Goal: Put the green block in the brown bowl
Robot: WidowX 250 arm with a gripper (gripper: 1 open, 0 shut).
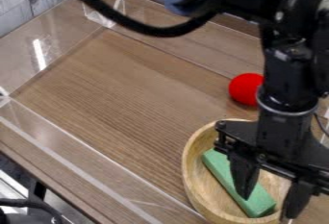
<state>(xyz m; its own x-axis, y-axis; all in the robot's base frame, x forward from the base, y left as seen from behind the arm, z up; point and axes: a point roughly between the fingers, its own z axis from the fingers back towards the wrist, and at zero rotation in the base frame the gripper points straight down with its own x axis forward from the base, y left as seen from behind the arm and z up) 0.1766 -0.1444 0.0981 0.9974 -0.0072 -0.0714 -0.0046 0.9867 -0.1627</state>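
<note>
The green block (256,202) lies inside the brown bowl (194,163) at the lower right, running from upper left to lower right. My gripper (271,185) points straight down over the bowl. Its two dark fingers (244,174) stand apart, and the left one crosses in front of the block's middle. The right finger hangs above the bowl's right side, clear of the block. Whether the left finger touches the block cannot be told. Nothing sits between the jaws.
A round red toy (247,87) rests on the wooden tabletop just behind the bowl, beside the arm. Clear plastic walls (52,50) border the table on the left and far side. Bare wood stretches across the left and middle.
</note>
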